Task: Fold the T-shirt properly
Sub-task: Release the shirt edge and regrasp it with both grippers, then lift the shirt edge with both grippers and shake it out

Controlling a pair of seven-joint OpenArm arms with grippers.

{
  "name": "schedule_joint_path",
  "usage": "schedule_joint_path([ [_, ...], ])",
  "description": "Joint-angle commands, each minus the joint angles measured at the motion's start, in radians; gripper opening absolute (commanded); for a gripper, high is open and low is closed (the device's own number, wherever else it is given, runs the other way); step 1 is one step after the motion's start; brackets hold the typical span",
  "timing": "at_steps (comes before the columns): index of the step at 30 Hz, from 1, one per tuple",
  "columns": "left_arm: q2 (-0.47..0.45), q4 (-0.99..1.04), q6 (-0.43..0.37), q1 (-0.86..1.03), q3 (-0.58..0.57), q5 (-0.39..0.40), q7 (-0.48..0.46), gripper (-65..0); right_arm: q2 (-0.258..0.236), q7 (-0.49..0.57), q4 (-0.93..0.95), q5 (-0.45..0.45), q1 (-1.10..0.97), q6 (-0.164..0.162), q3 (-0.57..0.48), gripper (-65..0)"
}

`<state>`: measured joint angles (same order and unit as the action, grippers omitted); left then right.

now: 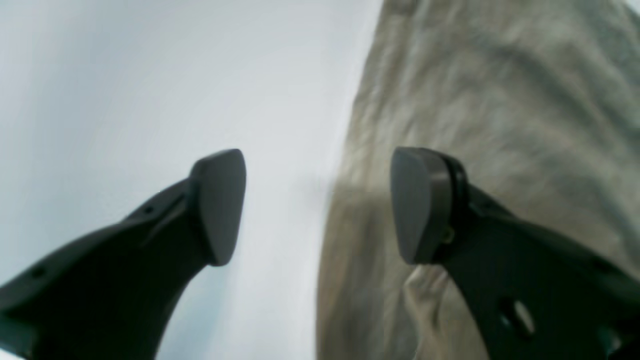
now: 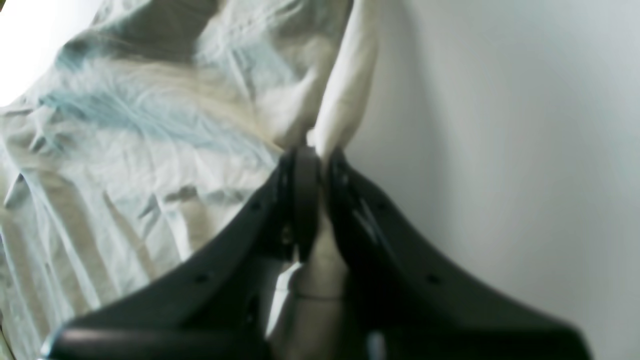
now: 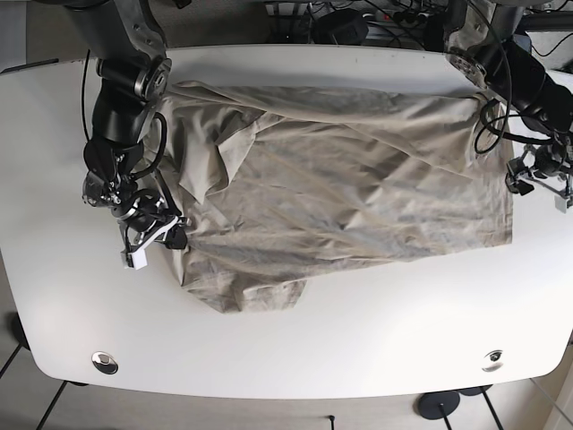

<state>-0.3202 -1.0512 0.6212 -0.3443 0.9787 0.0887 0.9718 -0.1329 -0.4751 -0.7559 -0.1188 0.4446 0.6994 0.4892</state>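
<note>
The beige T-shirt [image 3: 340, 188] lies spread and wrinkled across the white table [image 3: 286, 349]. My right gripper [image 3: 175, 238], on the left of the base view, is shut on a raised fold at the shirt's edge. In the right wrist view the gripper [image 2: 317, 167] pinches that pale fold, with the T-shirt [image 2: 150, 125] spreading to the left. My left gripper [image 3: 517, 177] is at the shirt's right edge. In the left wrist view the gripper [image 1: 320, 205] is open and empty, straddling the edge of the T-shirt [image 1: 490, 100], one finger over bare table, one over cloth.
The table's front edge has two round metal fittings [image 3: 105, 361] [image 3: 491, 359]. Cables and equipment [image 3: 349, 22] sit behind the table's far edge. Bare table surface [image 1: 150, 75] lies beside the shirt's edge.
</note>
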Motion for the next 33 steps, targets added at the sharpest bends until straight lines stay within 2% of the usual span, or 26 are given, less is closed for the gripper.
schedule_joint_path([
  [1,-0.041,0.045,0.001,-0.017,-0.008,0.010,-0.046,-17.9,-0.009,-0.012,-0.007,0.008,0.018,-0.001,-0.002,-62.6],
  [5,-0.058,0.130,0.010,-0.028,-0.117,0.027,-0.060,-17.4,-0.009,-0.012,-0.007,0.008,0.018,-0.001,-0.002,-62.6],
  [8,-0.058,0.183,0.070,-0.023,-0.209,0.119,-0.057,-17.5,-0.007,-0.012,-0.007,0.005,0.015,-0.001,-0.001,-62.6],
  [11,-0.058,0.223,0.077,-0.023,-0.327,0.210,-0.055,-17.9,0.006,-0.012,-0.007,0.006,0.015,-0.001,-0.001,-62.6],
  [13,-0.056,0.223,0.077,-0.023,-0.338,0.236,-0.055,-20.4,0.008,-0.012,-0.007,0.006,0.013,-0.001,-0.001,-62.6],
  [14,-0.055,0.223,0.077,-0.023,-0.338,0.237,-0.057,-25.3,0.008,-0.012,-0.007,0.006,0.013,-0.001,-0.001,-62.6],
  [15,-0.055,0.223,0.077,-0.023,-0.338,0.237,-0.060,-33.2,0.009,-0.012,-0.009,0.005,0.012,-0.001,-0.001,-62.8],
  [18,-0.053,0.223,0.077,-0.023,-0.343,0.234,-0.101,-62.6,0.011,-0.010,-0.009,0.005,0.010,-0.001,-0.001,-62.8],
  [19,-0.053,0.223,0.077,-0.022,-0.344,0.234,-0.113,-65.0,0.012,-0.010,-0.009,0.005,0.010,-0.001,-0.001,-62.8],
  [22,-0.058,0.171,0.077,-0.019,-0.340,0.240,-0.115,-65.0,0.014,-0.012,-0.009,0.005,0.010,-0.001,-0.001,-62.9],
  [24,-0.053,0.065,0.077,0.027,-0.341,0.240,-0.113,-65.0,0.022,-0.017,-0.021,0.001,0.009,-0.001,-0.001,-62.9],
  [27,-0.049,-0.136,0.077,0.098,-0.346,0.239,-0.113,-65.0,0.029,-0.040,-0.213,0.001,-0.080,-0.001,0.001,-62.9],
  [29,-0.023,-0.232,0.077,0.127,-0.346,0.239,-0.084,-65.0,0.043,-0.123,-0.343,-0.002,-0.134,-0.001,0.001,-62.9],
  [31,-0.010,-0.404,0.077,0.172,-0.343,0.240,-0.055,-65.0,0.052,-0.215,-0.560,-0.002,-0.238,-0.001,0.001,-62.9],
  [33,-0.009,-0.553,0.077,0.224,-0.346,0.240,-0.055,-65.0,0.055,-0.262,-0.762,-0.003,-0.335,-0.001,0.001,-62.9],
])
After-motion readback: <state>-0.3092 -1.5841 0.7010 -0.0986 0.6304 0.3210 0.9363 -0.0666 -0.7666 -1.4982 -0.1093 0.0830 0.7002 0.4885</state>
